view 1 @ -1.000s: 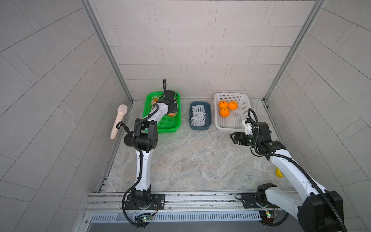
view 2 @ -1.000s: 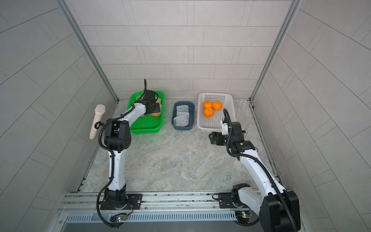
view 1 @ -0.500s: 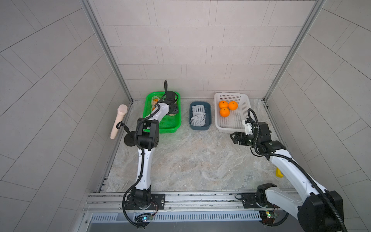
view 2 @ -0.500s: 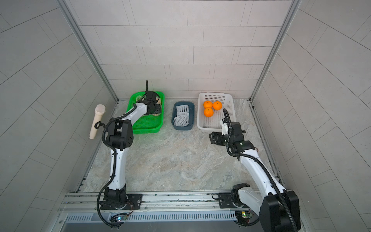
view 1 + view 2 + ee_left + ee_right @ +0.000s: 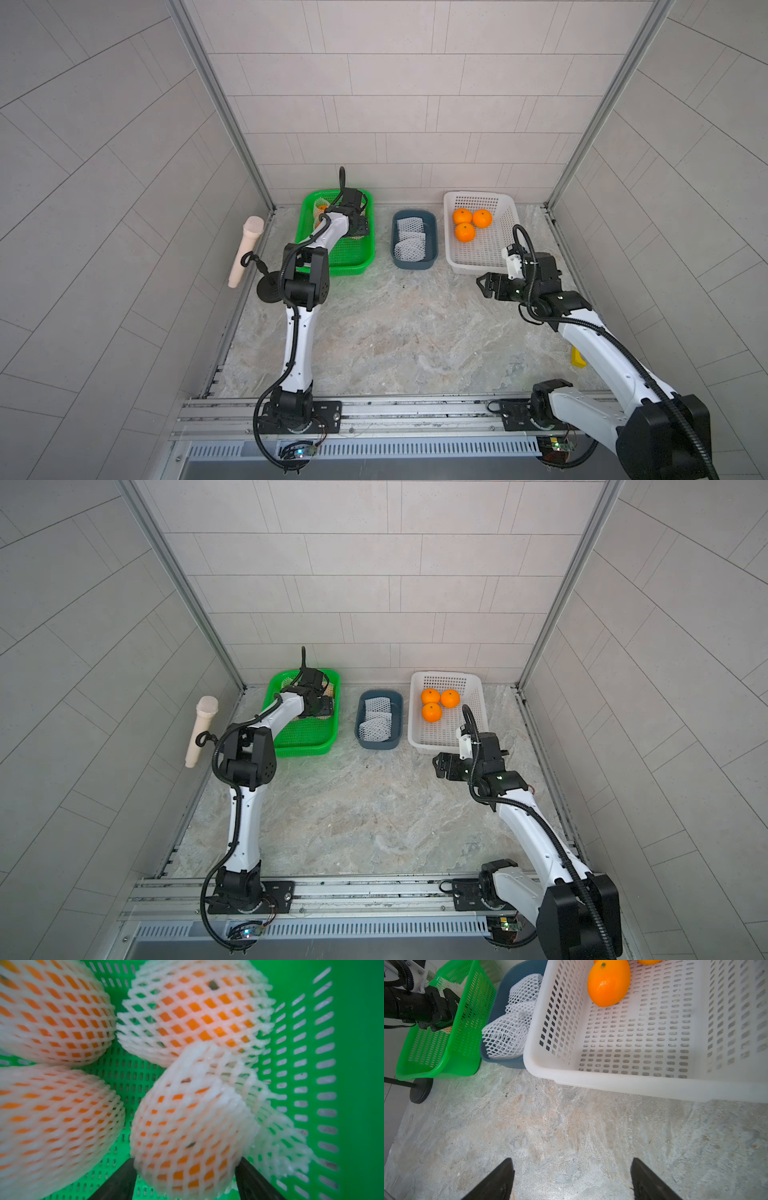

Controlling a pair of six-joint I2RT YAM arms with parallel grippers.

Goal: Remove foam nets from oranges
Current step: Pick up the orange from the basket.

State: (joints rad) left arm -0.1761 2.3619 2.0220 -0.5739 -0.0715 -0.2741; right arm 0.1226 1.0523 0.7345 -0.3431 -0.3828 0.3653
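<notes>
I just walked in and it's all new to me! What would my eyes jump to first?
Probably the three bright bare oranges in the white basket at the back right. Next comes the green basket at the back left. Four netted oranges sit in it, and the left gripper is inside with its fingers either side of one. Between the baskets, a blue tub holds empty nets.

Table [image 5: 395, 332] middle: bare, open passage.
Green basket [image 5: 357, 1043]: four netted oranges [image 5: 187, 1126] crowd it (slim gaps between them).
Back row: blue tray [image 5: 414, 266], white basket [image 5: 486, 249] stand close together.
</notes>
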